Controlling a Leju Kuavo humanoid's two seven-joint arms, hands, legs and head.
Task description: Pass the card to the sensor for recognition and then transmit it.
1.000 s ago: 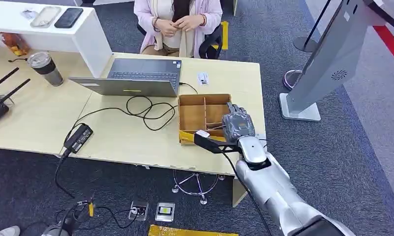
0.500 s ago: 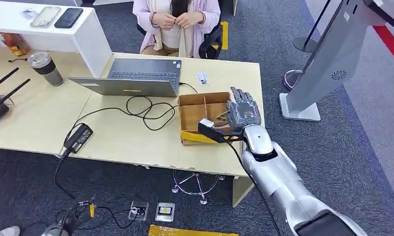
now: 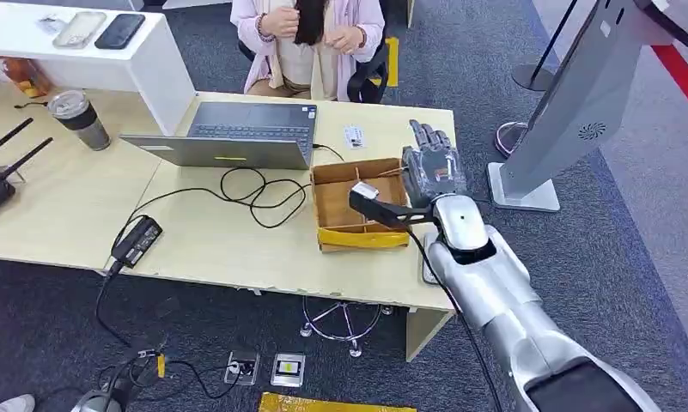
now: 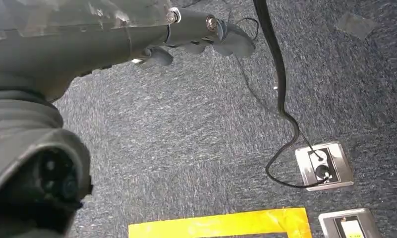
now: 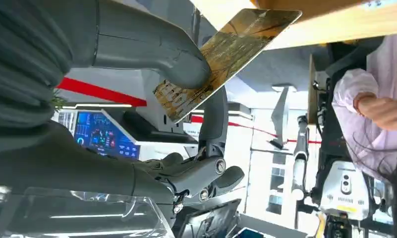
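Right hand (image 3: 429, 174) raised above the far right corner of the compartmented brown cardboard tray (image 3: 331, 202), with a thin gold-patterned plastic card (image 5: 226, 57) pinched between thumb (image 5: 146, 49) and a finger, remaining fingers extended. In the right wrist view, card tilted, one corner pressed under the thumb pad, opposite corner projecting toward the pale wooden desk edge; printed design too blurred to read. In the head view, card seen as a thin sliver beside the hand, partly hidden by the hand.

Left hand (image 4: 196, 37) hanging over dark blue carpet (image 4: 186, 148), fingers extended with nothing between them; palm side hidden.

Light wooden desk (image 3: 228, 240) bearing an open grey laptop (image 3: 237, 133), a looped black cable (image 3: 250, 193), a black power brick (image 3: 136, 240) and a small white card (image 3: 354, 136) lying flat beyond the tray. Tray interior partly hidden by the wrist. Seated person in a pale pink cardigan (image 3: 310, 43) beyond the desk, cut off at the frame's upper edge. Grey slanted kiosk stand (image 3: 572, 112) to the right on the carpet, upper part cut off. Silver floor socket (image 4: 325, 166) and yellow floor tape (image 4: 218, 225) on the carpet beneath the left hand, tape cut off by the frame.
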